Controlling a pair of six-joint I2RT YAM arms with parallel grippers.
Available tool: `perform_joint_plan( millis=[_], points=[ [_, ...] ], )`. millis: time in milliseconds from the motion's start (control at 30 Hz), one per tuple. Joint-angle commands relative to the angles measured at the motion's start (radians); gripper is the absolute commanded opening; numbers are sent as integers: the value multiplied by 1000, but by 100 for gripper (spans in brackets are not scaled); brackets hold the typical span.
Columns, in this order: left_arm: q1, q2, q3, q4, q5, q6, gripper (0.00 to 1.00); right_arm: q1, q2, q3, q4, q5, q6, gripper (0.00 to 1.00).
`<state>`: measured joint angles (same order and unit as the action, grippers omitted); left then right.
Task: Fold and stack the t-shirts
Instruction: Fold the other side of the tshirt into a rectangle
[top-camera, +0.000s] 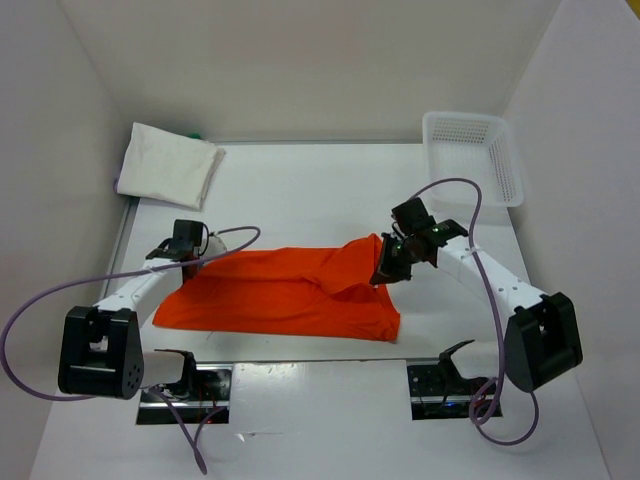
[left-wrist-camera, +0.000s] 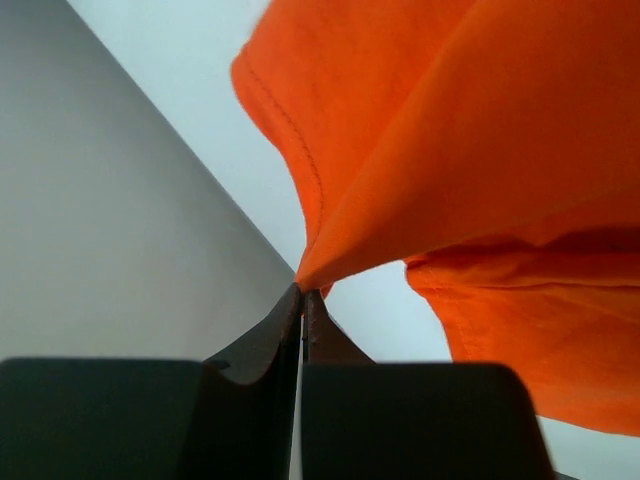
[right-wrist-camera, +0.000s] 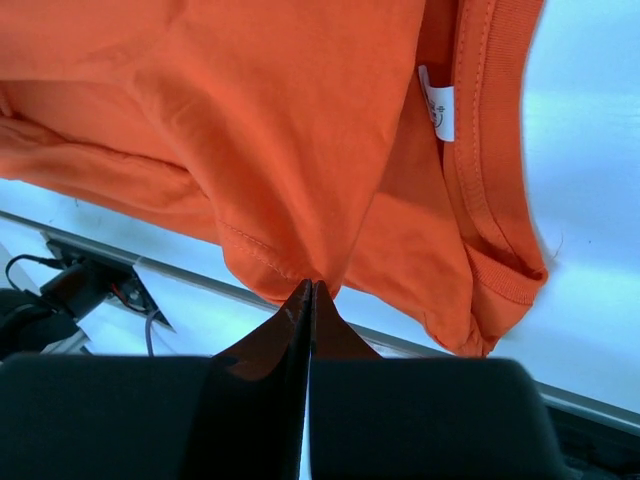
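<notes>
At the middle of the table (top-camera: 330, 190), the orange-red t-shirt (top-camera: 285, 295) is being held at both ends. Its left edge is being pinched between the pressed-together jaws of the left gripper (left-wrist-camera: 303, 292), and a stitched edge near the collar is being pinched by the right gripper (right-wrist-camera: 311, 286). A folded white t-shirt (top-camera: 170, 165) is being seen at the far left corner, well apart from the basket (top-camera: 470, 150).
</notes>
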<state>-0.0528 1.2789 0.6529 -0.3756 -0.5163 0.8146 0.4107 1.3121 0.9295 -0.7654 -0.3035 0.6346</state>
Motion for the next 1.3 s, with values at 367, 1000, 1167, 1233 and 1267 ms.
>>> perform_joint_plan(
  millis=[367,1000,1167,1233,1267],
  points=[
    [31,108,86,122,-74,40,0,0,-139,39,-87,-72,17,0],
    [11,233,264,254,-64,18,0,74,-165,-86,-45,-113,97,0],
    [11,316,362,299,-76,9,0,-28,62,159,-43,-19,-24,0],
    [11,368,407,310,-88,-24,0,-68,131,322,-54,-2,-61,0],
    [11,384,447,310,-112,-34,0,-97,162,371,-63,7,-85,0]
  ],
)
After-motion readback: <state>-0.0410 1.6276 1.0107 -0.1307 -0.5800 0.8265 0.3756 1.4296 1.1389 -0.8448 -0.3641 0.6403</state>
